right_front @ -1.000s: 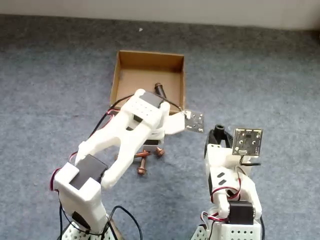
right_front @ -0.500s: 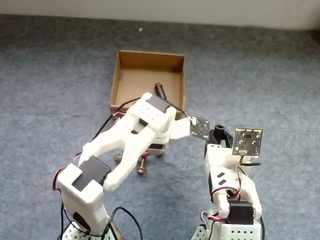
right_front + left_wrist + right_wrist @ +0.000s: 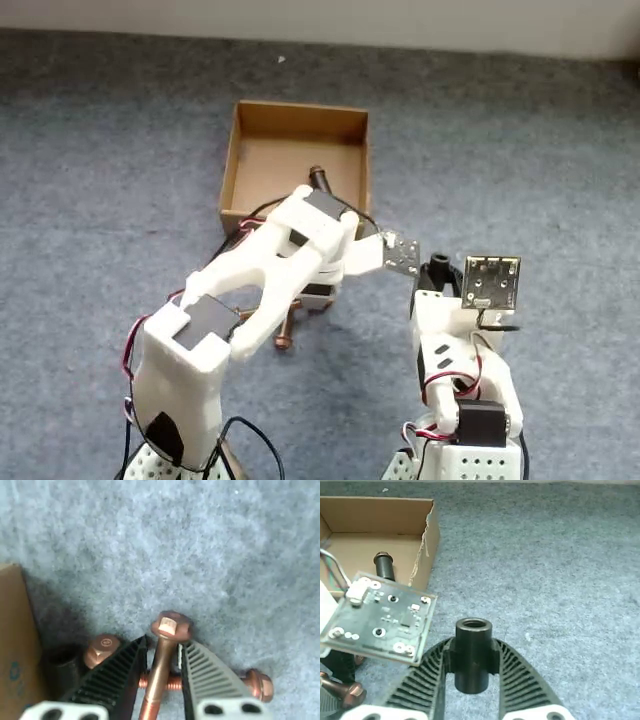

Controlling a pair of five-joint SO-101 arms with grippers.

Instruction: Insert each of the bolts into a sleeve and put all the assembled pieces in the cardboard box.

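Over the last second the left arm (image 3: 270,270) has sunk a little by the box's (image 3: 232,160) near wall. Its camera board (image 3: 402,255) still hangs between the box's near right corner and the sleeve. The elbow has risen and covers more of the loose bolts (image 3: 283,340) in front of the box.

The bolt (image 3: 161,667) is copper-coloured, with a flanged hex head and a plain shaft. The left tool (image 3: 164,642) is part open around the shaft just under the head, which points away from the wrist. Two more bolts lie on the grey tabletop (image 3: 210,555) below it, and a second sleeve (image 3: 62,662) stands just beside the box wall.

The sleeve is a short black cylinder with an open bore, held upright. The right tool (image 3: 472,647) grips it by the sides, to the right of the box and in front of it. The right arm is folded low, with its wrist raised.

One assembled piece (image 3: 320,178) lies in the box by its right wall.
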